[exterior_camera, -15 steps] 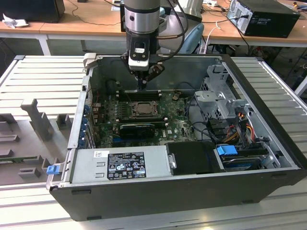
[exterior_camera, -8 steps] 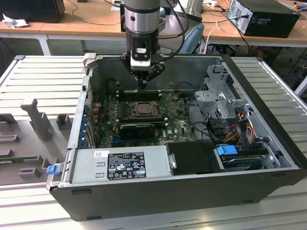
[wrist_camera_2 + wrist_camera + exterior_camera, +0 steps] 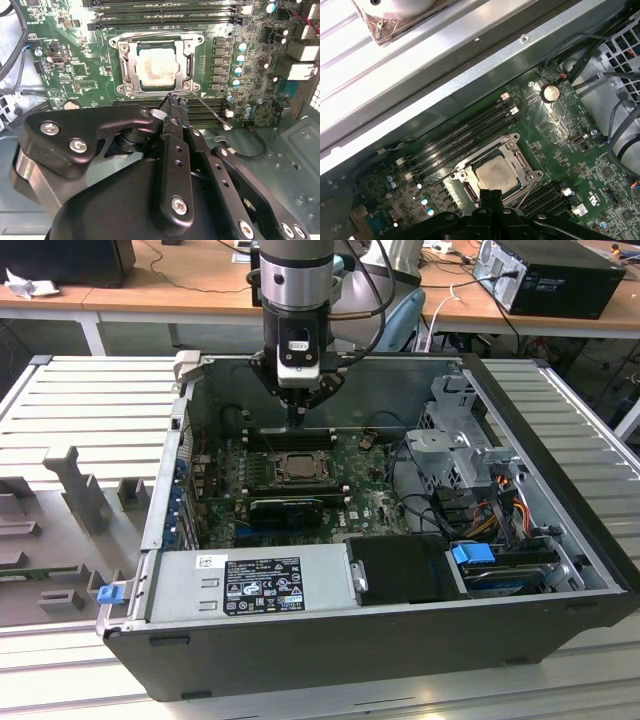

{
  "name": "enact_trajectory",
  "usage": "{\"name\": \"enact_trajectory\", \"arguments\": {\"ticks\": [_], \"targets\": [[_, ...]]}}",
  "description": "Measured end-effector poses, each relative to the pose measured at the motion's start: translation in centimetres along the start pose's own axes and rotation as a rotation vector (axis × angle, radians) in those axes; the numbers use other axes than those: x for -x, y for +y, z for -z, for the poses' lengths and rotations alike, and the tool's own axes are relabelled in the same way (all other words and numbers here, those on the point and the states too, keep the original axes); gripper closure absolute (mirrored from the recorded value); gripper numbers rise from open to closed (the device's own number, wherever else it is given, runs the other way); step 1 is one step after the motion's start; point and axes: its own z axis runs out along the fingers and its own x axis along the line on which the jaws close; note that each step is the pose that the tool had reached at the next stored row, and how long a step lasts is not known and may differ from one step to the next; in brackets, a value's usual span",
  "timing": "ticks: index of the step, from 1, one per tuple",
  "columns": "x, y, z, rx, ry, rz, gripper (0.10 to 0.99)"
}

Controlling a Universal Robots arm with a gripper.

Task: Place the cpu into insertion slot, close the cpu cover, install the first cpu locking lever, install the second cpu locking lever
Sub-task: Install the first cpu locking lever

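Silver-grey metal face up, the cpu (image 3: 156, 70) was already sitting in the insertion slot (image 3: 156, 47) on the green motherboard (image 3: 75, 65). The cpu cover (image 3: 191, 65) looked to be folded flat over it, framing the chip through its window. So, as I read it, the first two steps were done and the work was at the locking levers.

The gripper (image 3: 172, 100) had its fingers pinched together with nothing between them. The tip hung just off the socket edge nearest it, right by the corner where a thin wire lever (image 3: 210, 111) stuck out at an angle across the long memory slots (image 3: 200, 107) on that side. That lever looked unlatched to me. I honestly couldn't tell from these angles whether the other lever, on the far side of the cover, was hooked or just lying there.

In the exterior view the arm came straight down into the open case (image 3: 400, 630), directly above the socket.

My take: the lever job calls for the closed tip to get onto that wire, push it down and sideways, then tuck it under its retaining tab. It shouldn't slip off onto the board or lean on the cover.
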Motion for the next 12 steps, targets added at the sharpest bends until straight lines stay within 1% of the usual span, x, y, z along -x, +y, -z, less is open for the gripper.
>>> {"name": "enact_trajectory", "arguments": {"ticks": [8,12], "targets": [[0.00,0.00,0.00,0.000,0.0033,0.063,0.980],[0.00,0.00,0.00,0.000,0.0054,0.105,0.980]]}}
